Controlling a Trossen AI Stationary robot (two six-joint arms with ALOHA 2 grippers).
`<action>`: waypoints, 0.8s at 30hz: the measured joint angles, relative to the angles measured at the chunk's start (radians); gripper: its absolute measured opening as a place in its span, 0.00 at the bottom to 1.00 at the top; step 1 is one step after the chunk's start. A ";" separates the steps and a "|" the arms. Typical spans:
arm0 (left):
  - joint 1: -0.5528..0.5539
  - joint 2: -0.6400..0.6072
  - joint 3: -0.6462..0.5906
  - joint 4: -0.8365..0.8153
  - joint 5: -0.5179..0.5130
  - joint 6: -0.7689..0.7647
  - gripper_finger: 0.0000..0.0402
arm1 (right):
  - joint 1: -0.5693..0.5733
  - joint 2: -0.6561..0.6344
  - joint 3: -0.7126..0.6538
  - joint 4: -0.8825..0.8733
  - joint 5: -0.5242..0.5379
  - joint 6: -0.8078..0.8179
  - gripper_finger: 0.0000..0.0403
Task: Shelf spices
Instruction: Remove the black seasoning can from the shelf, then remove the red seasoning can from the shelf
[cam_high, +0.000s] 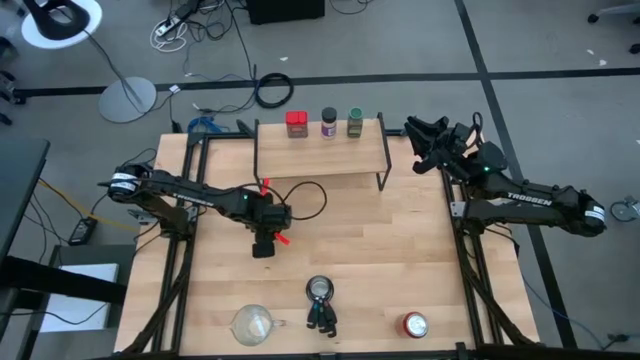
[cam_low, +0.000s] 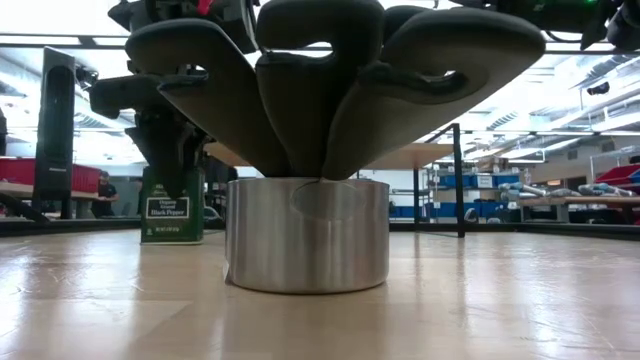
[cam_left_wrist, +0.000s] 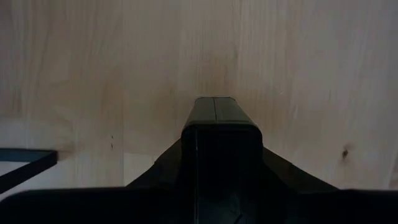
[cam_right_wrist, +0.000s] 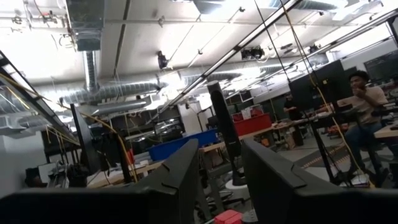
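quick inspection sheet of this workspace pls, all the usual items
surface: wooden table, bare in the middle
job's things: red tin, purple-labelled jar and green jar on the shelf; olive tin standing on the table
clutter: glass cup, metal cylinder, red can along the front edge
grippers: left gripper shut on the olive tin; right gripper open, empty, raised beside the shelf's right end
cables: black cable looped from the left gripper; more on the floor behind
surroundings: lamp base; seated person in the room
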 joint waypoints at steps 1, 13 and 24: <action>0.000 0.000 0.000 0.000 0.000 0.000 0.30 | 0.000 0.000 0.000 0.000 0.000 -0.002 0.31; 0.000 0.003 0.059 -0.008 0.027 -0.028 0.38 | -0.001 0.022 0.000 0.000 0.000 -0.027 0.31; 0.000 0.003 0.095 -0.044 0.023 -0.036 0.51 | -0.002 0.024 0.000 0.002 0.000 -0.034 0.31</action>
